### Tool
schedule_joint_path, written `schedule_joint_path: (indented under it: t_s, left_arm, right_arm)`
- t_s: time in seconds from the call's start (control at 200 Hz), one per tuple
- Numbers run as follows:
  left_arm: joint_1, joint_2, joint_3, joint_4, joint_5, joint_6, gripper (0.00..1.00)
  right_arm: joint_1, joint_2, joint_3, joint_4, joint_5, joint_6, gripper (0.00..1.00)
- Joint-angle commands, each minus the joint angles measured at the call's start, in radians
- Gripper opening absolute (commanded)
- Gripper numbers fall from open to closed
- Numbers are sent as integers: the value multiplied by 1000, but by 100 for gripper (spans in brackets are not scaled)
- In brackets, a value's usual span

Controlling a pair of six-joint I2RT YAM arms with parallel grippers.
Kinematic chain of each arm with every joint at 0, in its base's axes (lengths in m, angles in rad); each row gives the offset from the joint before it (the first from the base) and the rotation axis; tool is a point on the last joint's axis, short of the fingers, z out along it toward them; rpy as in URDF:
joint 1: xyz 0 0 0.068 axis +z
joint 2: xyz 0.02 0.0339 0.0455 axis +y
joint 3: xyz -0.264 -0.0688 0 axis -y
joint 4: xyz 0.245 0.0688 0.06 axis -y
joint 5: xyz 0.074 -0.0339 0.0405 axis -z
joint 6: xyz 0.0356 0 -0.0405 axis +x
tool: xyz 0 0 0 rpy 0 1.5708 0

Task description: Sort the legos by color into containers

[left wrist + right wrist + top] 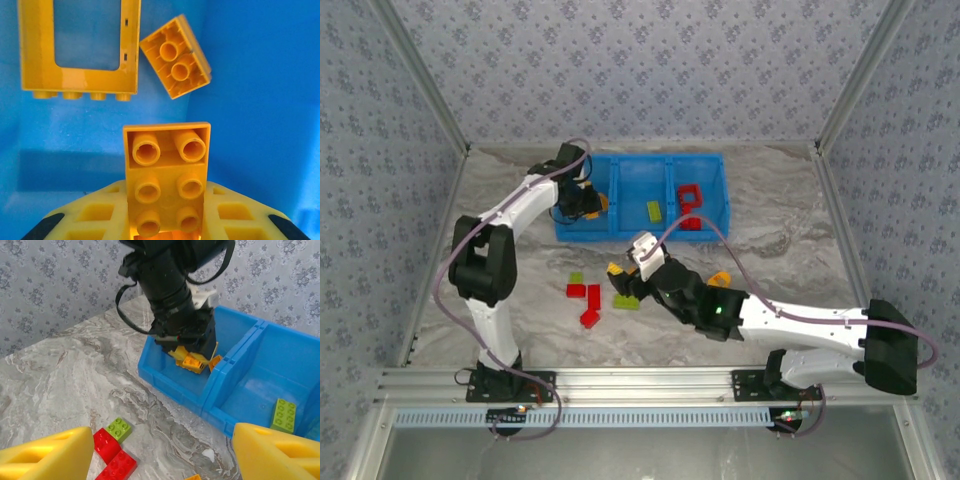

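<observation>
From above, your left gripper [582, 203] hangs in the left-end compartment of the bright blue three-compartment plastic bin [720, 165], by the far edge of the table [780, 210].

Its wrist camera shows the fingers clenched on an orange rectangular plastic brick [167, 175]. The brick's long axis points straight ahead, above the compartment floor.

On the right wrist, your right gripper [162, 452] is spread wide with nothing held. It is the arm nearer the loose red plastic bricks [119, 465] mid-table.

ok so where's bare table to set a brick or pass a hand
Barest: the table right of the bin, out to its edge. Also between the left arm and the red bricks. Crowded: in front of the bin, with loose bricks and the open right hand; and the left compartment, where the left hand holds an orange brick.
</observation>
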Motion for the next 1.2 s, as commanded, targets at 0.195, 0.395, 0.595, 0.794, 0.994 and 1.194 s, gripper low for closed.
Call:
schedule_joint_path:
  t_s: [0.195, 0.395, 0.595, 0.794, 0.994, 1.194]
  left_arm:
    - [1, 72, 17, 43, 53, 13, 27]
    - [1, 40, -5, 41, 25, 8, 43]
    - [-2, -45, -2, 21, 18, -7, 48]
    - [-13, -152, -13, -23, -39, -24, 49]
    - [-36, -372, -120, -7, -89, -17, 53]
    - [-110, -618, -251, 28, -89, 33, 60]
  right_arm:
    - [-35, -10, 18, -2, -32, 62, 76]
    - [-43, -10, 24, -23, -36, 73, 77]
    - [-54, -13, 27, -45, -36, 82, 77]
    - [-55, -37, 30, -83, -12, 92, 77]
    - [-65, -73, 29, -138, 18, 110, 77]
    - [-87, -82, 47, -184, 25, 140, 77]
